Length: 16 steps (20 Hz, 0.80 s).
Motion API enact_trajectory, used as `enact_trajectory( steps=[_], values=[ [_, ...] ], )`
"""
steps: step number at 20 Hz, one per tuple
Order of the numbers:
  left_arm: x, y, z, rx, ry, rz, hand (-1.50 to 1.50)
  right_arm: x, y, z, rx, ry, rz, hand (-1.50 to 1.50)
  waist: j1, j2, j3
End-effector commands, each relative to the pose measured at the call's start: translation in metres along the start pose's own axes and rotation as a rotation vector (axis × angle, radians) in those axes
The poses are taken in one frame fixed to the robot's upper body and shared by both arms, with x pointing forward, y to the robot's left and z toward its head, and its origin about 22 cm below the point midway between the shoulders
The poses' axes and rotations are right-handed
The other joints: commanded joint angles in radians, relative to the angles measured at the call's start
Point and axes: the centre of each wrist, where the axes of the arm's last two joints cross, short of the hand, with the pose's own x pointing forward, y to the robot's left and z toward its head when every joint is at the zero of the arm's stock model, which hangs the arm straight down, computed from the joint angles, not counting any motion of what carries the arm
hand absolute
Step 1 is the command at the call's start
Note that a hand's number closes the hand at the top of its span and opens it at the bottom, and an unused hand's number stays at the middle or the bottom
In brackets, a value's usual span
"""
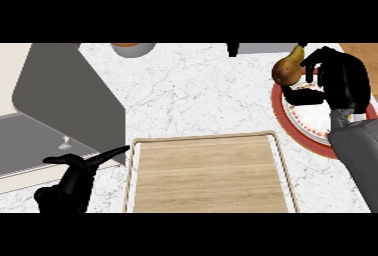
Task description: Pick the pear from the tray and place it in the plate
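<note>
The left robot hand [74, 175] rests at the tabletop's [192, 90] near left corner, spread open, just beside the wooden tray [210, 175] at the near edge. By the right edge, the pear [288, 71] hangs over the plate's [279, 110] far-left rim, pinched in the curled right robot hand [341, 77].

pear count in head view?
1: the pear, held in the right hand at the far left rim of the plate. None shows on the tray; the forearm may hide more.

The brownish pear [286, 71], stem up, is held over the red-rimmed plate's [279, 112] left edge, apart from the wooden tray [210, 175].
</note>
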Motion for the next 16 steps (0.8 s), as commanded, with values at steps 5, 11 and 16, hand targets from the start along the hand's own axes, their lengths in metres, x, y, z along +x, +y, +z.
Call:
enact_trajectory(
  steps=[5, 11, 16],
  values=[
    [-0.032, 0.027, -0.025, 0.110, 0.148, -0.027, 0.00, -0.054, -0.014, -0.003, -0.007, 0.144, 0.025, 1.50, 0.018, 0.027, -0.020],
    [-0.027, 0.013, -0.031, 0.083, 0.147, -0.023, 0.00, -0.095, -0.024, -0.020, 0.022, 0.197, 0.084, 1.50, 0.038, 0.037, -0.018],
    [-0.026, 0.021, -0.030, 0.087, 0.137, -0.038, 0.00, -0.123, -0.009, -0.015, 0.192, 0.263, 0.057, 1.50, 0.045, 0.038, -0.018]
  ],
)
